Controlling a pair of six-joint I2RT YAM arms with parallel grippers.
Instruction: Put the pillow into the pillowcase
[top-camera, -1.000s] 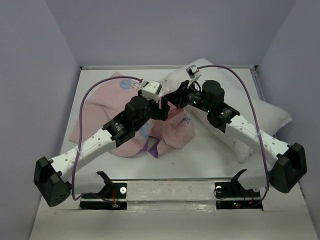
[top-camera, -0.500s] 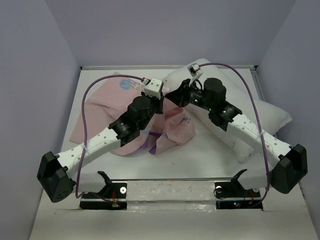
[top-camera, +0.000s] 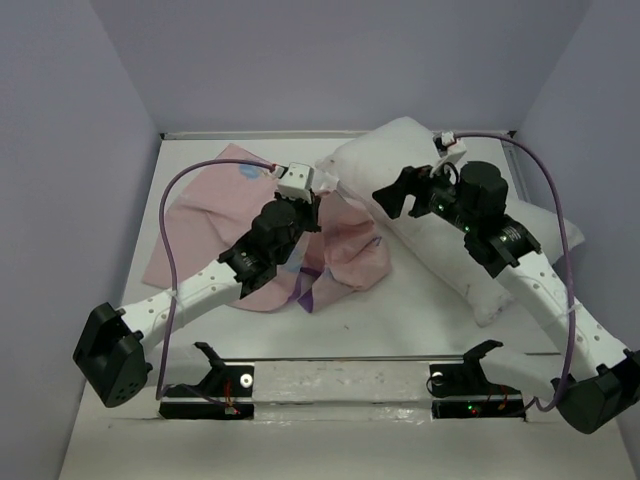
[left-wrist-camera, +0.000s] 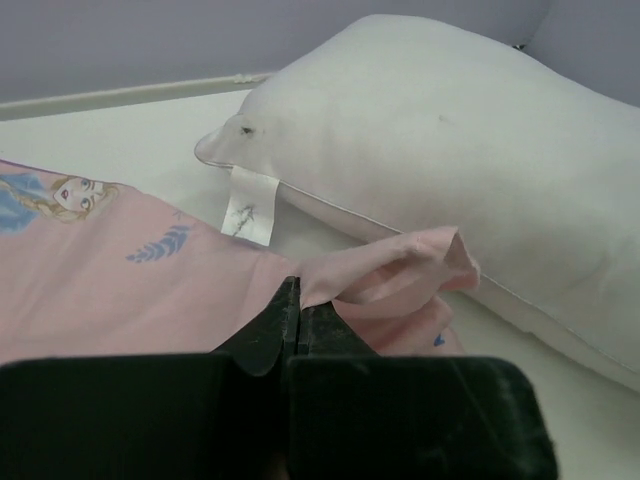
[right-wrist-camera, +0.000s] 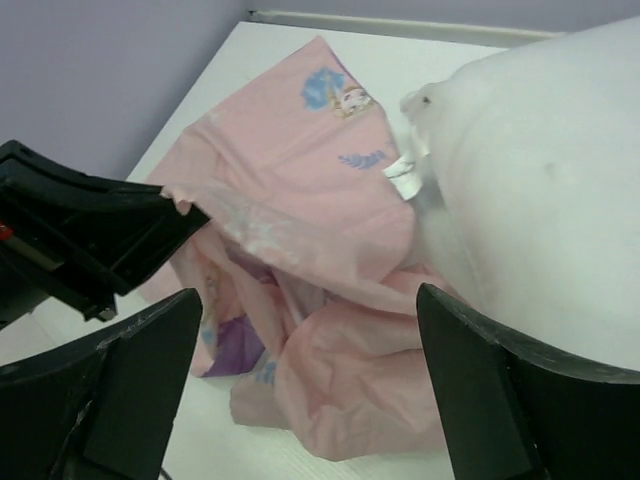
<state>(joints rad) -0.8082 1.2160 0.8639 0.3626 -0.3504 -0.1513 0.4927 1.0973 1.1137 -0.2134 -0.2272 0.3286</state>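
Pillowcase (top-camera: 200, 215) edge pinched in left jaws — right jaws spread wide, empty, by pillow (top-camera: 400, 150).

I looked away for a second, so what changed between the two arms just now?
The left gripper closed on the pillowcase edge. The right gripper let go of it, opened, and pulled back to the right, over the pillow. The pillow and the rest of the pillowcase lie much as before.
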